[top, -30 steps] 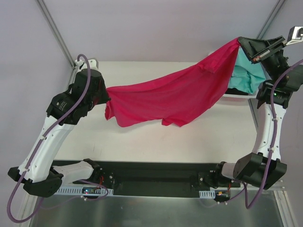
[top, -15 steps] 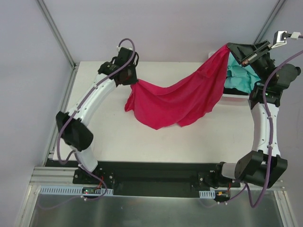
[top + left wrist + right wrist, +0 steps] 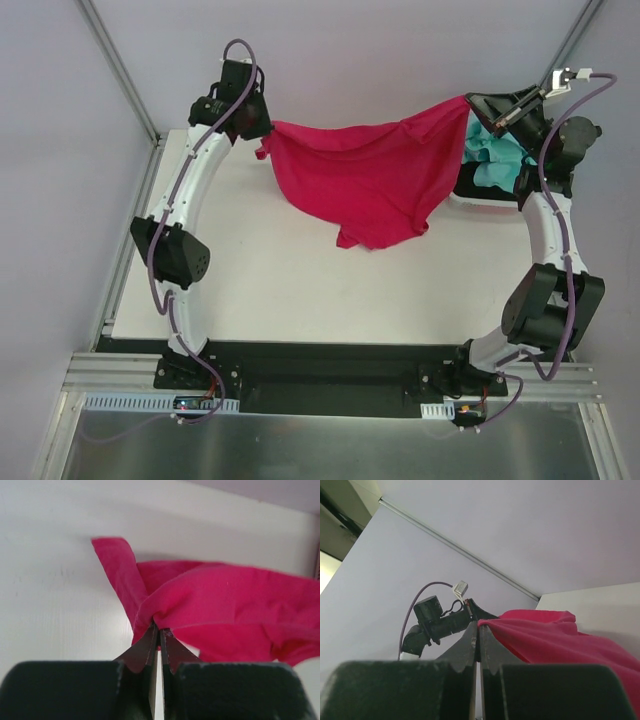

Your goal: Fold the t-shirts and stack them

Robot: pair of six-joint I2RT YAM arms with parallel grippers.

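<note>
A large magenta-pink t-shirt (image 3: pixel 370 180) hangs stretched in the air between both arms, over the far half of the table. My left gripper (image 3: pixel 268 128) is shut on its left corner, the pinched cloth (image 3: pixel 159 617) bunching at the fingertips in the left wrist view. My right gripper (image 3: pixel 468 101) is shut on the right corner, with the cloth (image 3: pixel 545 632) trailing away to the right in the right wrist view. A teal-mint t-shirt (image 3: pixel 492 152) lies crumpled behind the right corner. The pink shirt's lower edge (image 3: pixel 372 238) droops toward the tabletop.
A white basket (image 3: pixel 470 200) sits at the table's far right edge under the teal shirt. The white tabletop (image 3: pixel 300 290) runs toward the arm bases. Grey walls and metal frame posts (image 3: pixel 118 65) enclose the back and sides.
My left arm has swung from the left side up to the far left corner, lowering its end of the pink shirt. The shirt now hangs lower, still sagging.
</note>
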